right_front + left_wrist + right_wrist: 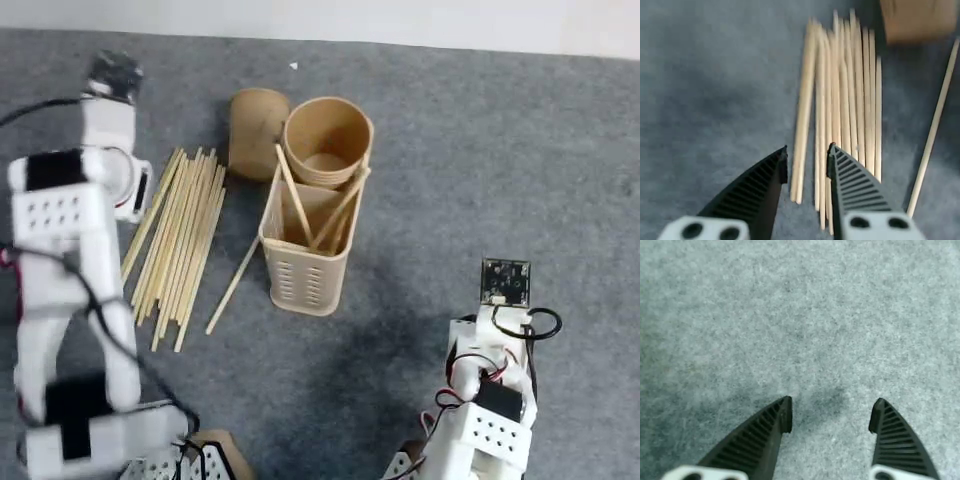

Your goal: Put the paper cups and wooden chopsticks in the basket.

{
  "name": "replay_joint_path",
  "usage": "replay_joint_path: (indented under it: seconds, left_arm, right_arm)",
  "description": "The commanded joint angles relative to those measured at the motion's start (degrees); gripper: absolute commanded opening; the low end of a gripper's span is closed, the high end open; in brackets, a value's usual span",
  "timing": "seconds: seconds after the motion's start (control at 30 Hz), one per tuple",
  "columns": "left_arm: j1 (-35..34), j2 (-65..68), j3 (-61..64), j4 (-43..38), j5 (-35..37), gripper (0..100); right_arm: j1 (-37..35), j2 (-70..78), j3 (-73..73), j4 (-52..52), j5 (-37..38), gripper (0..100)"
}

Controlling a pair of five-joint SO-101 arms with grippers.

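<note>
The grey table (560, 180) carries everything. The left arm (60, 230) lies stretched along its left edge. The right arm (490, 410) sits folded at the near edge, right gripper (832, 412) spread wide over bare table — idle, I judge. The basket (300, 270) stands mid-table holding a paper cup (327, 140) and some sticks; another cup (257, 125) lies toppled just beside it. The left gripper (807, 160), jaws narrowly parted, straddles the ends of the loose chopsticks (840, 90) — probably lined up to pinch one.

The beige basket (305, 270) stands upright, a paper cup (328, 140) at its 12 o'clock. A tipped cup (255, 128) lies at 11, loose chopsticks (180, 245) at 9.
</note>
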Motion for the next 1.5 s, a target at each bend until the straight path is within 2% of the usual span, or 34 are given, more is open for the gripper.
replay_joint_path:
  seconds: [0.0,0.13,0.33,0.7,0.87,1.27,1.47]
  left_arm:
    - [-0.66,7.96,-2.07,-0.18,-5.01,14]
    - [-1.54,16.31,-7.16,0.00,-9.93,14]
    - [-5.93,29.41,-17.27,0.18,-10.55,14]
    - [-6.11,44.18,-28.88,0.26,-12.92,14]
    - [-6.20,45.14,-30.29,1.14,-12.92,14]
    - [-5.85,45.23,-42.68,15.47,-12.75,14]
    - [-5.05,46.02,-42.15,16.00,-12.84,14]
  right_arm:
    - [-0.57,-0.75,1.80,-1.01,0.44,26.0]
    - [-0.57,-0.75,1.80,-1.01,0.44,26.0]
    - [-0.57,-0.75,1.80,-1.01,0.44,26.0]
    - [-0.57,-0.75,1.80,-1.01,0.44,26.0]
    - [-0.66,-0.75,1.80,-1.01,0.44,26.0]
    - [-0.66,-0.75,1.80,-1.01,0.44,26.0]
    - [-0.66,-0.75,1.80,-1.01,0.44,26.0]
